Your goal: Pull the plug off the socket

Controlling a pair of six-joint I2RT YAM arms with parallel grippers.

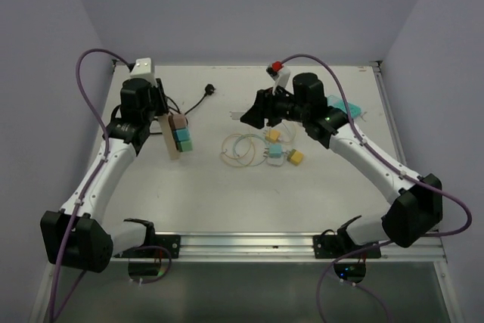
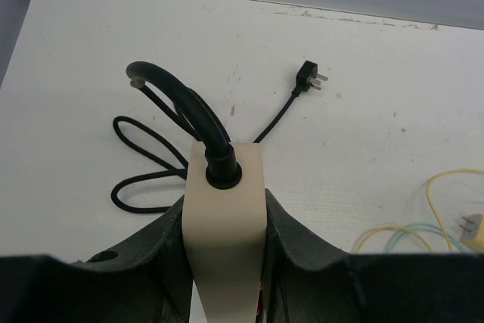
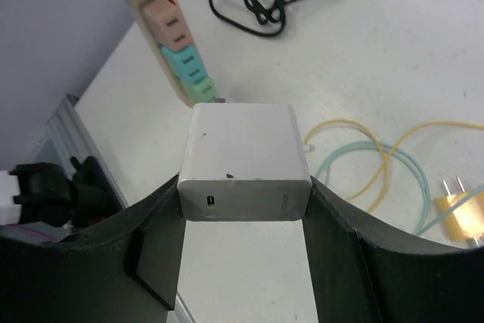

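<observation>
Okay, left tool (image 2: 225, 213) is clamped tight on the cord end of the strip (image 2: 227, 240), holding it lifted and tilted over the desk (image 2: 393, 149), probably to brace it against the pull. Right of the strip and clear of its sockets, the right tool (image 3: 243, 194) stands half-open, pinching the white plug (image 3: 243, 141) by its sides. Plug looks already out.

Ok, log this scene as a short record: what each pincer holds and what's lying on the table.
left pincer: shut on the power strip, at its cord end
right pincer: shut on the white charger
charger versus strip: apart, not plugged in
in strip: pink plug, teal plugs
on table: black cord with loose plug, yellow cable, teal cable
</observation>
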